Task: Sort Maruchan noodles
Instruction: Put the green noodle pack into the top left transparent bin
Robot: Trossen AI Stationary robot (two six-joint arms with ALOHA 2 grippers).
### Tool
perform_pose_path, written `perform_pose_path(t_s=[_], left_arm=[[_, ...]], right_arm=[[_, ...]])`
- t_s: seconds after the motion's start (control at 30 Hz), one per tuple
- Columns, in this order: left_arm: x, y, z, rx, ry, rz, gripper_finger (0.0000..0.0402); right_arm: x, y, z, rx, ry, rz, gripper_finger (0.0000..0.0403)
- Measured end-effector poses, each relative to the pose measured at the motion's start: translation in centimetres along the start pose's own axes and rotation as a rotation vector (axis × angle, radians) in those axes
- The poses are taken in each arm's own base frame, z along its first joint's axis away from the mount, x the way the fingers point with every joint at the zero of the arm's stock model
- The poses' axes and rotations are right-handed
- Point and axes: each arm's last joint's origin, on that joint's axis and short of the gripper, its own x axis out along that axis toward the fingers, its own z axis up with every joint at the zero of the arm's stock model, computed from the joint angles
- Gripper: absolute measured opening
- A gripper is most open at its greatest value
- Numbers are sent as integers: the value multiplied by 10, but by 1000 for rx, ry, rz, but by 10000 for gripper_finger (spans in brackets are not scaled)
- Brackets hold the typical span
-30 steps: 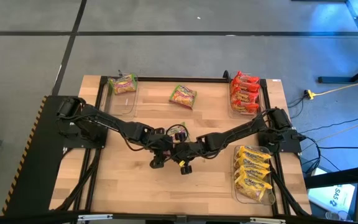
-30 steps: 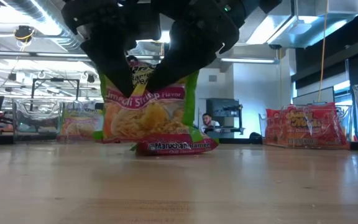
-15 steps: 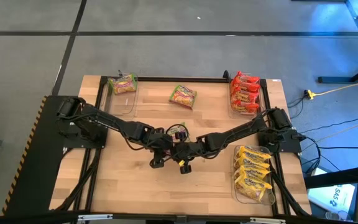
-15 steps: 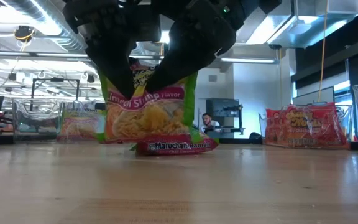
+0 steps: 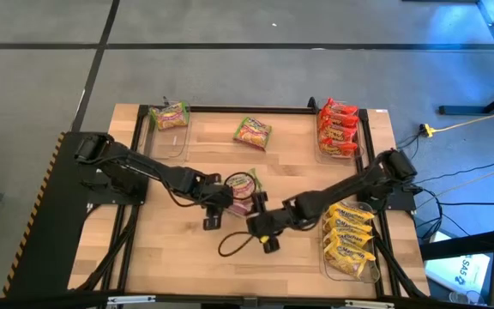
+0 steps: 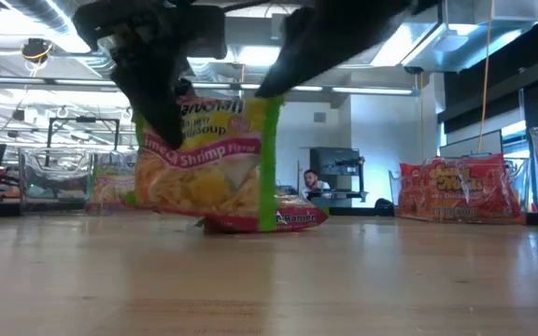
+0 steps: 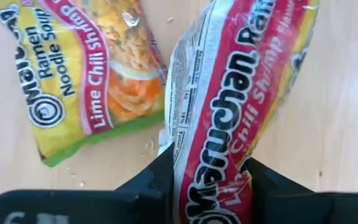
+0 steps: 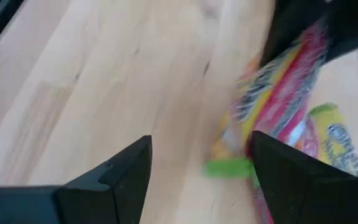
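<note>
While the left tool (image 7: 207,180) pinches a green-pink noodle packet (image 7: 229,106) between its two fingers, the packet hangs on its edge just above the middle of the counter (image 5: 170,249). A second green-pink packet (image 7: 79,74) lies flat on the wood right beside it. The right tool (image 5: 264,230) sits near them, a little toward the front, with its fingers partly open. Farther out, another green-pink packet (image 5: 253,131) lies alone near the back edge. One more sits in the clear bin (image 5: 171,137) at the back left. Red-orange packets (image 5: 337,129) fill the back right bin, and yellow packets (image 5: 350,240) fill the front right bin.
</note>
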Motion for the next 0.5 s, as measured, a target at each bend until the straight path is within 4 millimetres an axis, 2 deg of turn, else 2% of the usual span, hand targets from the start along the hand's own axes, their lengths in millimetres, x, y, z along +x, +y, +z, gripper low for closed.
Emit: perform_pose_path(t_s=[0.17, 0.23, 0.37, 0.5], left_arm=[[-23, 6, -8, -27, 14, 57, 97], [-35, 10, -12, -35, 22, 92, 97], [-66, 22, -23, -72, 9, 165, 97], [-98, 40, -36, -128, -13, 218, 97]], right_arm=[[-8, 18, -2, -33, 19, 13, 243], [-7, 25, -4, -42, -34, 27, 243], [-7, 28, -27, -29, -118, 32, 244], [-18, 22, -51, 26, -203, 16, 244]])
